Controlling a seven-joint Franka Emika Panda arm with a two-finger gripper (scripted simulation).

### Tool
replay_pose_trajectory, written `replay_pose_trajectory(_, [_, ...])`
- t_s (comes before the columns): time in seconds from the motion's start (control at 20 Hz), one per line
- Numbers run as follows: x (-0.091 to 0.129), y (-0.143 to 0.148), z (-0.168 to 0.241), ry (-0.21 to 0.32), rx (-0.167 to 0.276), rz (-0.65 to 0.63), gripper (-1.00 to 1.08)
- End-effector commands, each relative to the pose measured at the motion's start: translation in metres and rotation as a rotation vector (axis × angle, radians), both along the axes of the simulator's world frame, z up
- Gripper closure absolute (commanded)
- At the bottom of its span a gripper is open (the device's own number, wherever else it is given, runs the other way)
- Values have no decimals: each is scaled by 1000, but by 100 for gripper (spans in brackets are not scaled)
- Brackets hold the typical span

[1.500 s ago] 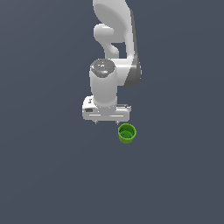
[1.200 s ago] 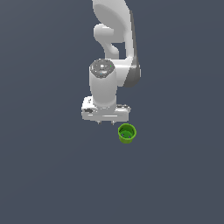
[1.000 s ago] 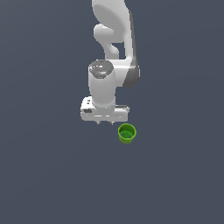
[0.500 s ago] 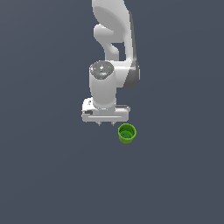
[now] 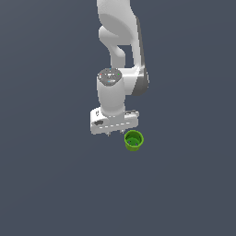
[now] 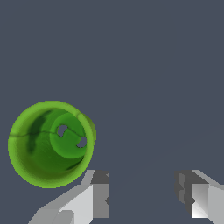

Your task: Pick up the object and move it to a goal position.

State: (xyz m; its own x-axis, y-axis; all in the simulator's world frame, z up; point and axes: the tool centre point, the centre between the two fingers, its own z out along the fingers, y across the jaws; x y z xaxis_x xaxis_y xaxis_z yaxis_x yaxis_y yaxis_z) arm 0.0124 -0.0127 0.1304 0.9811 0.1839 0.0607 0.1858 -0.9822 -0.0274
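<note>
exterior view: the white panda arm (image 5: 120, 41) comes down from the top of the frame and bends at a grey-banded joint, with the wrist cylinder pointing straight down at the dark grey tabletop (image 5: 50, 184). the flat white hand block sits under it, and the gripper (image 5: 109, 134) hangs below that block; two small light grey fingertips show beneath it with a gap between them, so the fingers stand apart. the small bright green cup (image 5: 133, 140) stands upright on the tabletop with its open mouth facing up, at about 4 o'clock from the hand block, just beside the block's lower corner on the exterior view's right. it is not between the fingers. whether the cup touches the block i cannot tell from here.

wrist view: the gripper (image 6: 142, 192) looks down on the tabletop (image 6: 148, 65). two pale grey fingers (image 6: 98, 197) with dark inner pads stand wide apart, released, with bare tabletop in the gap between them. the cup (image 6: 49, 143) lies outside that gap, beyond the outer side of one finger and close to its tip. its thin rim rings a hollow inside, and the smaller round base at the bottom carries two small holes. the walls narrow toward that base.
</note>
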Motion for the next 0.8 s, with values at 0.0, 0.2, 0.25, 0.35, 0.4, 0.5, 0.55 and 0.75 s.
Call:
replay_pose_trajectory(0.0, [2,6,-4,-20,9,63,-20])
replay_pose_trajectory(0.2, [5,15,-11,-56,22,166,-20])
replay_pose_trajectory(0.25, [6,17,-13,-65,25,192,-20])
replay_pose_trajectory(0.35, [7,22,-16,-85,30,243,-20])
replay_pose_trajectory(0.4, [8,24,-17,-94,32,268,-20])
replay_pose_trajectory(0.5, [9,29,-19,-115,37,318,-20])
replay_pose_trajectory(0.55, [10,31,-21,-124,38,342,-20])
replay_pose_trajectory(0.75, [12,39,-24,-159,43,423,-20])
